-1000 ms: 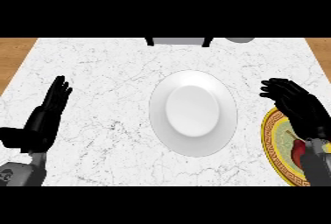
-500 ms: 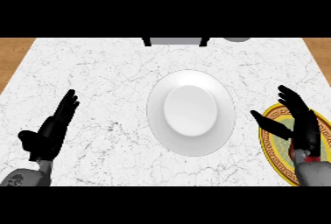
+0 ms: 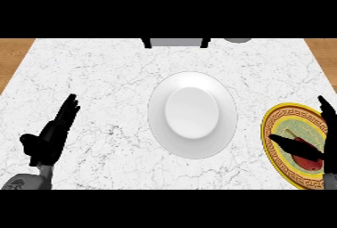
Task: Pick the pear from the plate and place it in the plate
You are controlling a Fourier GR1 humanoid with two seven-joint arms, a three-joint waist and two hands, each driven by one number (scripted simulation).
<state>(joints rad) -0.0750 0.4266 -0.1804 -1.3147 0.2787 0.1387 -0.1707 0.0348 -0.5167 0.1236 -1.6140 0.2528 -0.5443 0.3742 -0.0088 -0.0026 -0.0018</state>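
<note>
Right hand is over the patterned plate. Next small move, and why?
Probably curl the right hand shut on the pear. Its thumb lies across the pear's left side and its fingers stand straight at the view's right edge, so the pear on the patterned plate looks bracketed but not yet held. The white plate, the likely target, sits at centre.

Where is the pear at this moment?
Head view, far right: the pear lies on the gold-rimmed patterned plate, right of the white plate, partly hidden by the right hand.
</note>
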